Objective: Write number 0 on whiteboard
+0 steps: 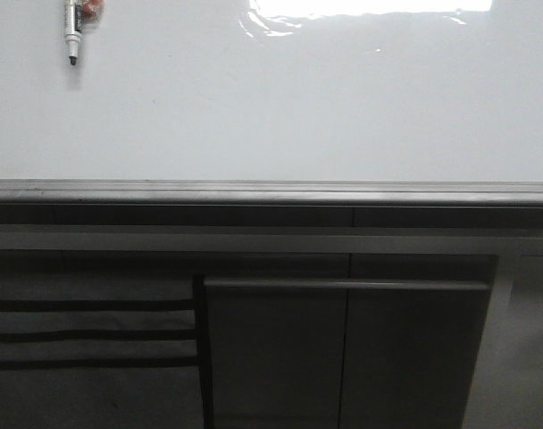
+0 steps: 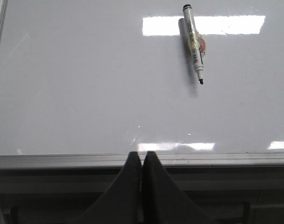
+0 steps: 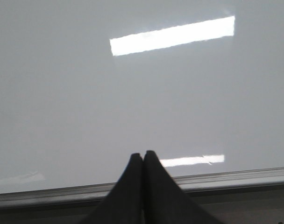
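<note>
Glossy white whiteboard (image 2: 86, 93) unmarked, marker pen (image 2: 194, 43) stuck uncapped to it well beyond left gripper (image 2: 142, 158), left gripper clenched on nothing, right gripper (image 3: 142, 157) likewise clenched, grey edge strip (image 3: 226, 179) just beneath both fingertips.

Whiteboard (image 1: 280, 107) is set upright ahead of the robot, edge strip (image 1: 271, 191) along its bottom side. Marker (image 1: 72, 31) is placed on the board at far left, tip pointed toward the bottom edge. Cabinet panels (image 1: 343, 357) are set below and in front of the strip. Both grippers are held just short of the strip, left gripper (image 2: 142, 158) facing the marker, right gripper (image 3: 143, 156) facing bare board.
</note>
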